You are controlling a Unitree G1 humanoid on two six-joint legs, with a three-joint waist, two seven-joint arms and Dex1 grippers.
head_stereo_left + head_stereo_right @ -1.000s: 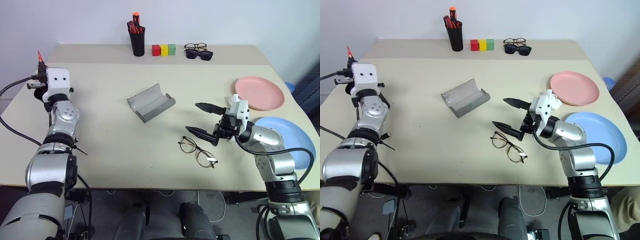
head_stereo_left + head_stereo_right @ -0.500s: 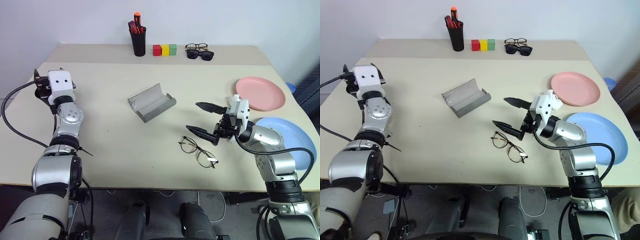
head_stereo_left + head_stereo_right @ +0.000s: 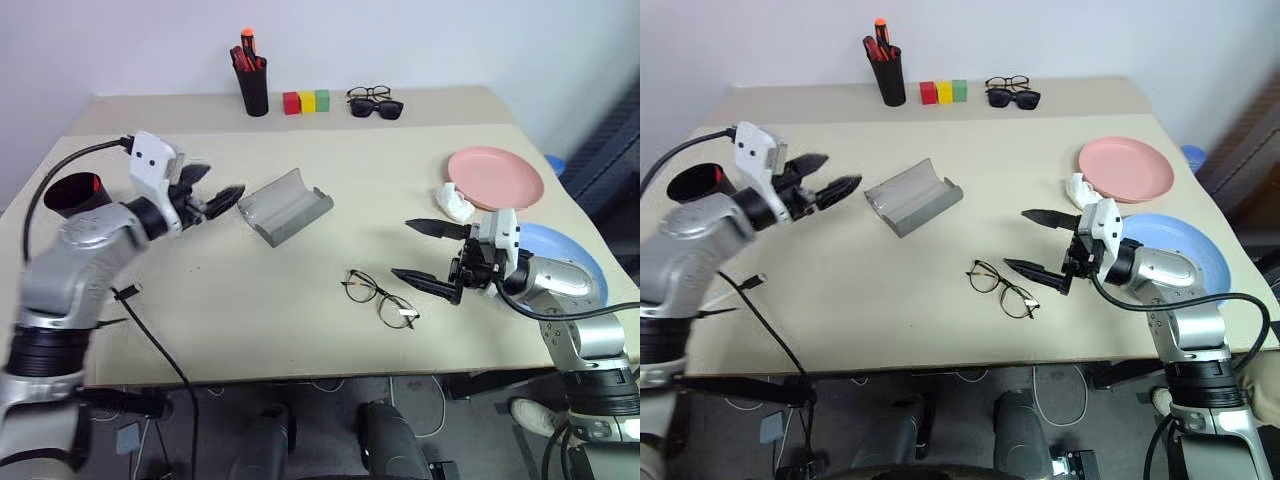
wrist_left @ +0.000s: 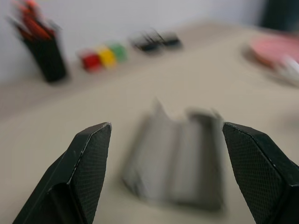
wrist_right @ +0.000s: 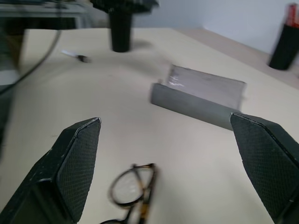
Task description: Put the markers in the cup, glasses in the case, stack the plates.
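The grey oblong hard-shell case [image 4: 180, 158] is blurring in the left wrist view. The right arm is hiding part of the round light blue plate [image 3: 578, 268]; the black cup's [image 3: 72, 194] contents are unclear.

Matt, seemingly hard-shell grey case [image 3: 284, 204]

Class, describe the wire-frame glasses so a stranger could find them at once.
On the beige table, look at the near edge, in front of the open grey case. The glasses lie flat there alone, thin-rimmed with round clear lenses, unlike the dark sunglasses and thicker pair at the far edge.
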